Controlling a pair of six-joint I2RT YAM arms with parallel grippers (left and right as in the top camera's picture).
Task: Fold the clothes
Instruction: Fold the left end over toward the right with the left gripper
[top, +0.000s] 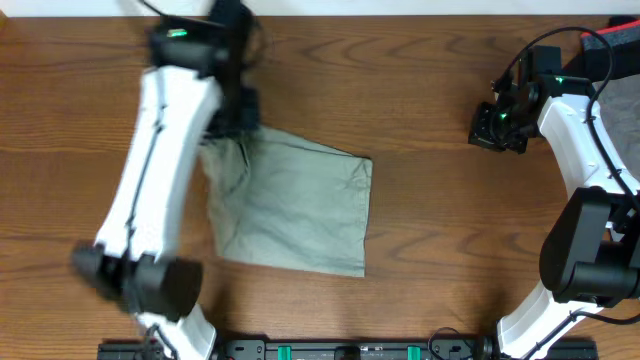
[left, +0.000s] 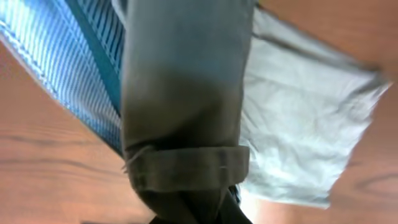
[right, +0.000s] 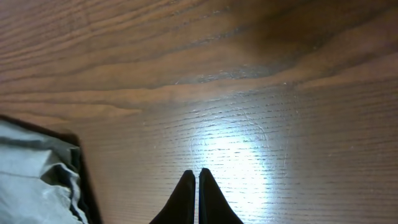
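Note:
The khaki-beige shorts (top: 295, 205) lie partly folded in the middle of the wooden table. My left gripper (top: 232, 115) is at their far left corner and is shut on the cloth. In the left wrist view the held fabric (left: 186, 93) hangs right in front of the camera with a hem band (left: 186, 169), and the blue-white striped lining (left: 74, 68) shows to the left. The fingertips are hidden by the cloth. My right gripper (right: 197, 180) is shut and empty above bare table at the right (top: 497, 125). The shorts' edge (right: 37, 180) shows at its lower left.
The wooden table (top: 430, 250) runs under everything. A red and black item (top: 610, 35) sits at the far right back corner. My left arm (top: 160, 190) stretches over the left side of the table. A black rail (top: 350, 350) lines the front edge.

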